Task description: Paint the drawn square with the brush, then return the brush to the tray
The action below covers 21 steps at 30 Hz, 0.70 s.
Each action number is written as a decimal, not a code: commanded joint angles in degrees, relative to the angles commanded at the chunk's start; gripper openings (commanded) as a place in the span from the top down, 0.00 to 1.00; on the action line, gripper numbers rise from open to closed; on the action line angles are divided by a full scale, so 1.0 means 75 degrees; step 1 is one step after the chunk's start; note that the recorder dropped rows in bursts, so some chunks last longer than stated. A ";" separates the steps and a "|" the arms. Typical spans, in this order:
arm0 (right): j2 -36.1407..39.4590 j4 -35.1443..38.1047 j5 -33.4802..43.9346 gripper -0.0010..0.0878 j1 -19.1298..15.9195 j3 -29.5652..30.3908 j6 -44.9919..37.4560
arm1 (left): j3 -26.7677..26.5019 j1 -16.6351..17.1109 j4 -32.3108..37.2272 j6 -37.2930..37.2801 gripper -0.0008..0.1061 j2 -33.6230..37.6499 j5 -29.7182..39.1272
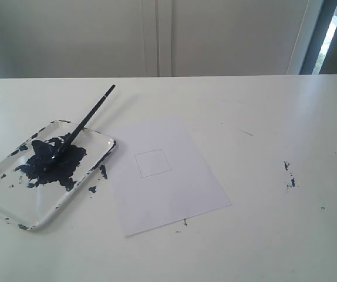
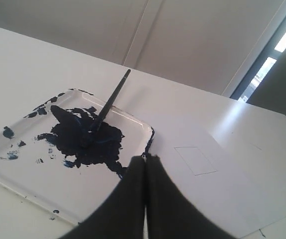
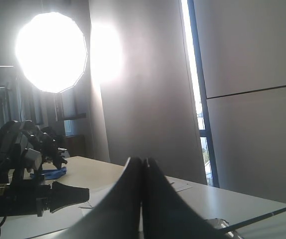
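The tray (image 1: pixel 33 200) lies at the left of the table, blotched with dark blue paint. The brush (image 1: pixel 89 117) rests in it, tip in the paint pool and black handle slanting out over the far rim. The drawn square (image 1: pixel 152 163) is a thin pencil outline with a white inside, on the paper sheet (image 1: pixel 174 194) right of the tray. In the left wrist view my left gripper (image 2: pixel 146 158) is shut and empty, hovering short of the near side of the tray (image 2: pixel 43 179), with the brush (image 2: pixel 108 107) and the square (image 2: pixel 196 160) beyond it. My right gripper (image 3: pixel 143 160) is shut and empty, well off the brush (image 3: pixel 255 219).
Small dark paint specks (image 1: pixel 289 173) dot the table right of the paper. More flecks lie beside the tray (image 1: pixel 103 171). In the right wrist view the black left arm (image 3: pixel 33 199) sits low over the table. A bright round lamp (image 3: pixel 51 50) shines behind it.
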 joint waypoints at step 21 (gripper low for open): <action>0.0000 0.0000 0.0000 0.99 0.0000 0.0000 0.0000 | -0.3520 0.0000 -0.0139 -0.0084 0.99 0.5347 -0.0028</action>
